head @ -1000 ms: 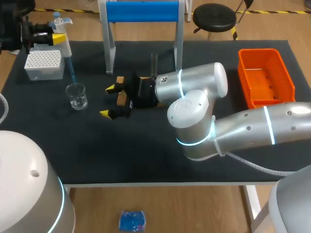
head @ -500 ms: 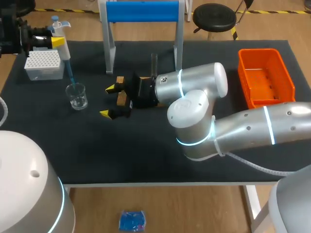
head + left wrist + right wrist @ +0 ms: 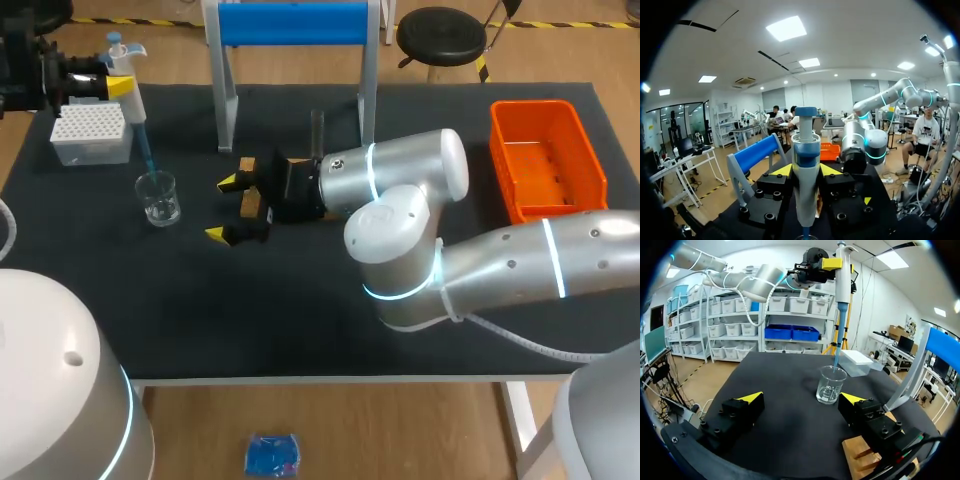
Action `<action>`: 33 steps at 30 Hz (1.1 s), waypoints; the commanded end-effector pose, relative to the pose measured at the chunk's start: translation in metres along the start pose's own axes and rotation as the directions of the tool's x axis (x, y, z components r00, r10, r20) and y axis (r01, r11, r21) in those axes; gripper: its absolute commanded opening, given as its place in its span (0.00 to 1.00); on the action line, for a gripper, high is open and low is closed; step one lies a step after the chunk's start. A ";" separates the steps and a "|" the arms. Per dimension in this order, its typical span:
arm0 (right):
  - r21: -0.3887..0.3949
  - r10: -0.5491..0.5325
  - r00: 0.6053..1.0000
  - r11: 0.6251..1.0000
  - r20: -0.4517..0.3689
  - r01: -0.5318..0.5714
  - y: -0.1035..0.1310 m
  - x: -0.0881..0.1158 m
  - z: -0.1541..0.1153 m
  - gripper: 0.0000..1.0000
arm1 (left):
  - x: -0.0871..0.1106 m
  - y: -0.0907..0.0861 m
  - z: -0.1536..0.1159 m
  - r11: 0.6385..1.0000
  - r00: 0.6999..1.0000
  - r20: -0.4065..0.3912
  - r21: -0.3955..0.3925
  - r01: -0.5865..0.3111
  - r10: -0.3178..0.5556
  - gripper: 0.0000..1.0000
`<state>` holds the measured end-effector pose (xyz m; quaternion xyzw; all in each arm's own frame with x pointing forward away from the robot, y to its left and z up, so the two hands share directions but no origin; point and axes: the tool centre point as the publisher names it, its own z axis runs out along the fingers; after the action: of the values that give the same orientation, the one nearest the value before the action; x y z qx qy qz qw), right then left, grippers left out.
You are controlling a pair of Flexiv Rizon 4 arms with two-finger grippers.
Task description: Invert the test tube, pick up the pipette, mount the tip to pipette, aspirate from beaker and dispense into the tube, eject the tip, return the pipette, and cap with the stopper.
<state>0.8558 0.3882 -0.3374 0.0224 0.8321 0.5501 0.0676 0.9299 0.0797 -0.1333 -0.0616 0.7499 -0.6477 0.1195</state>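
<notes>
pipette (image 3: 124, 72) is upright over the beaker (image 3: 158, 198) at the table's (image 3: 300, 300) left, its blue tip (image 3: 144, 150) dipping into the beaker mouth. left tool (image 3: 806, 169) is clamped on the pipette body from both sides. right tool (image 3: 222, 208) is spread wide with nothing gripped, low over the table beside the wooden rack (image 3: 252, 203), and the test tube (image 3: 317, 128) stands upright behind the right arm (image 3: 400, 180).

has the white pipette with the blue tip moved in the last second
Yes, slightly: the white pipette has sunk lower, its tip deeper into the clear glass beaker.
</notes>
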 end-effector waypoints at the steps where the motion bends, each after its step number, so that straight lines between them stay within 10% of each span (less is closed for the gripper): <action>1: -0.003 -0.001 1.000 1.000 0.000 0.001 -0.001 0.000 0.000 1.00 | 0.000 0.005 0.002 1.000 1.000 -0.001 0.004 -0.002 0.002 0.00; 33: -0.003 -0.001 1.000 1.000 0.000 0.001 -0.001 0.000 0.000 1.00 | -0.006 0.052 0.005 1.000 1.000 0.004 -0.012 0.008 -0.008 0.00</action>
<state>0.8559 0.3882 -0.3379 0.0223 0.8318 0.5505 0.0674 0.9370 0.0836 -0.1818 -0.0691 0.7543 -0.6417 0.1203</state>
